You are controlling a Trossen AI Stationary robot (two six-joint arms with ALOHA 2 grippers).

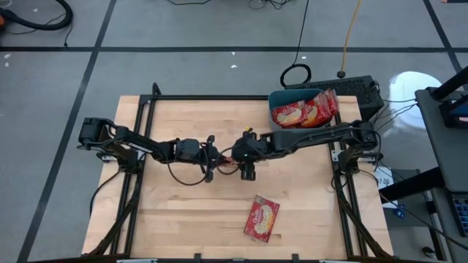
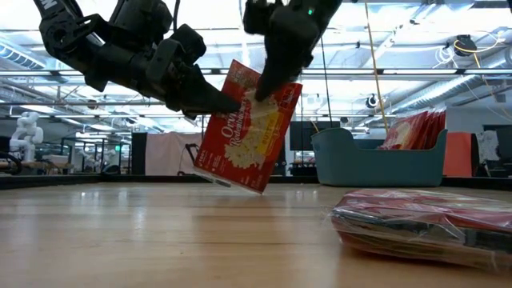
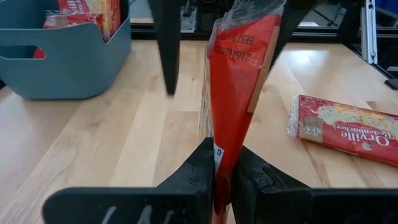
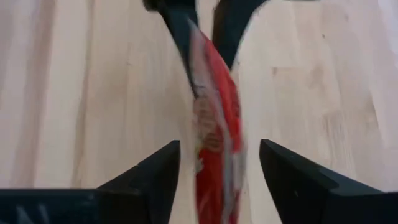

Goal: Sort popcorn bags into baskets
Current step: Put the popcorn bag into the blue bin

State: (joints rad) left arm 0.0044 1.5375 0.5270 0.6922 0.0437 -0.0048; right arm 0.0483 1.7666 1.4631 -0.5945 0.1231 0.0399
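Popcorn bag (image 2: 244,128) hangs edge-up, pinched by left gripper (image 3: 222,163), right gripper (image 4: 219,163) spread around it for handover

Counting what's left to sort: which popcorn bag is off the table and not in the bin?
The popcorn bag pinched by the left hand at mid-table, with the right hand open around it; another lies flat on the wood, the rest fill the teal bin.

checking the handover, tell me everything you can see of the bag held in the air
The bag is a flat red packet in clear wrap, with a yellow popcorn picture and white lettering. It hangs tilted above the table mid-centre, clear of the wood. The left tool is shut on one edge; the right tool straddles the opposite edge, fingers open.
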